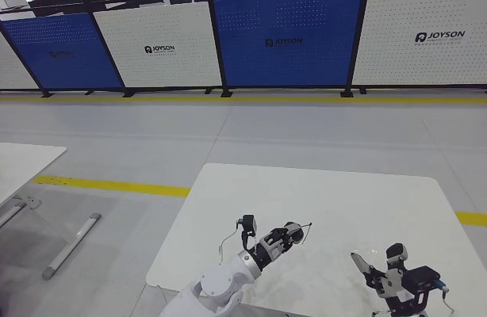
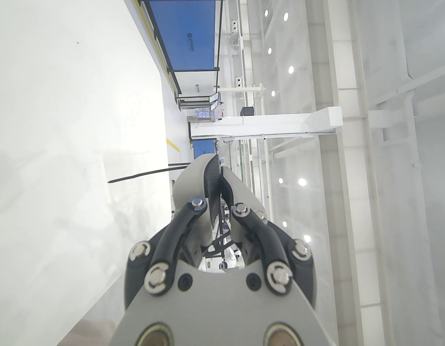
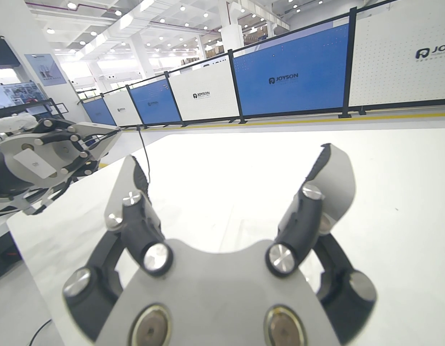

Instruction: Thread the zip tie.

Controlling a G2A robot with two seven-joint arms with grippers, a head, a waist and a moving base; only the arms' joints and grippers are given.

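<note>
The left jaws are pinched tight on the zip tie [image 2: 143, 174], holding it up off the bench [image 1: 347, 198] so its thin end sticks out free. That is likely for the right jaws, wide apart nearby, to catch.

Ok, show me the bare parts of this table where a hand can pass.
Crowded: the near strip, where the left gripper, shut on the dangling zip tie, sits beside the open right gripper. Free: the far half of the white table, from both grippers to its far edge.
</note>
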